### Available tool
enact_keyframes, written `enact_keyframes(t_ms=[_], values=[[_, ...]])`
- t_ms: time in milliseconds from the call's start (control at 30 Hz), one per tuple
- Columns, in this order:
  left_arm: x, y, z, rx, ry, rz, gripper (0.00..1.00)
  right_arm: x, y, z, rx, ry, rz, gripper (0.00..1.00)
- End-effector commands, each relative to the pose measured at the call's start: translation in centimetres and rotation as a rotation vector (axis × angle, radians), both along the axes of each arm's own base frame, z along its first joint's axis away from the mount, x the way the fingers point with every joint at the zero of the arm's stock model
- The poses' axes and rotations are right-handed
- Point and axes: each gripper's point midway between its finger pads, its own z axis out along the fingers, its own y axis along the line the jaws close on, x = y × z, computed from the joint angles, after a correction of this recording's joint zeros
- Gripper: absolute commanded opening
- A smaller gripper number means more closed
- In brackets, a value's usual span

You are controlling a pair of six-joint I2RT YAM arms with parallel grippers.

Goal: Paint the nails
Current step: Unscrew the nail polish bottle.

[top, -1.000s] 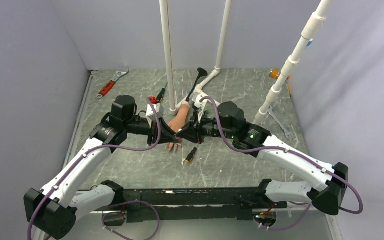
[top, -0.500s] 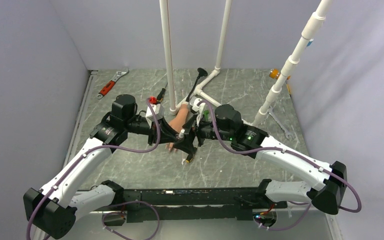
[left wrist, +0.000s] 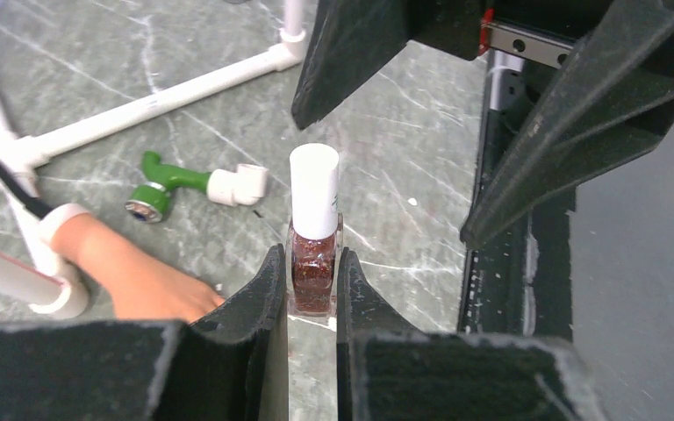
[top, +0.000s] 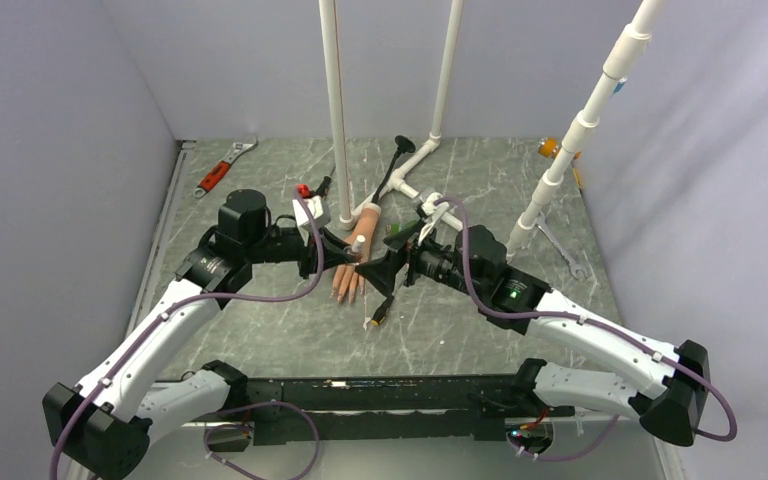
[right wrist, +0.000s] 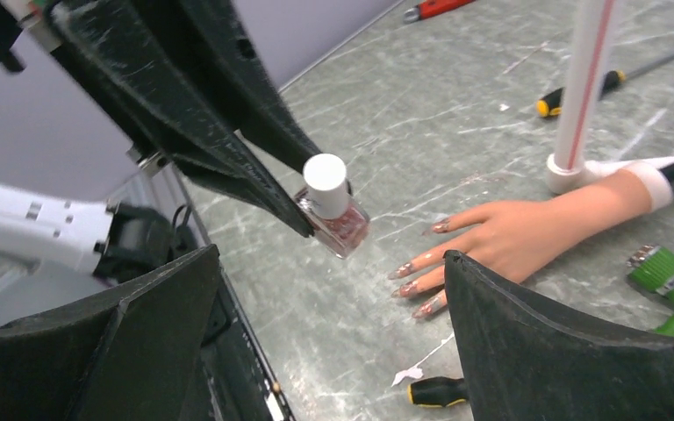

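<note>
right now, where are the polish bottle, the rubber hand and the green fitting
polish bottle [left wrist: 314,217]: left wrist view, on its white cap
rubber hand [right wrist: 531,230]: right wrist view, on the back of the hand
green fitting [left wrist: 178,180]: left wrist view, on its green body

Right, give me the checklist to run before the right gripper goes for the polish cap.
1. Grip: left gripper shut on the nail polish bottle: ok.
2. Closure: white cap seated on the bottle: ok.
3. Opening: right gripper open, wider than the cap: ok.
4. Alignment: in the right wrist view the cap lies between the right gripper's fingers but beyond their tips; centring: cannot tell.
5. Target: mannequin hand flat on the table, nails uncovered: ok.
</note>
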Motion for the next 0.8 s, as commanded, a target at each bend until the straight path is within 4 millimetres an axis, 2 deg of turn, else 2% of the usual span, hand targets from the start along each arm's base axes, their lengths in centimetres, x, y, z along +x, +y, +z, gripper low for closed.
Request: enact_keyframes(t_ms=[0, 167, 267, 500, 767], values=[[1.6, 0.5, 2.3, -0.033, -0.098, 0.102, 0.00, 2.0, -1.2, 4.3, 0.168, -0.028, -0.153, 1.00], [2.4, 0.8, 2.3, -0.024, -0.098, 0.152, 0.00, 3.3, -1.1, 6.4, 0.208, -0.026, -0.208, 0.99], [2.9, 1.1, 2.3, -0.021, -0.096, 0.186, 0.00, 4.0, -0.6, 7.2, 0.229, -0.009, -0.243, 0.92], [3.8, 1.5, 2.2, -0.021, -0.091, 0.251, 0.00, 5.5, 0.8, 6.7, 0.187, 0.024, -0.339, 0.66], [4.0, 1.5, 2.1, -0.018, -0.083, 0.259, 0.00, 6.2, 2.3, 6.0, 0.141, 0.058, -0.385, 0.58]])
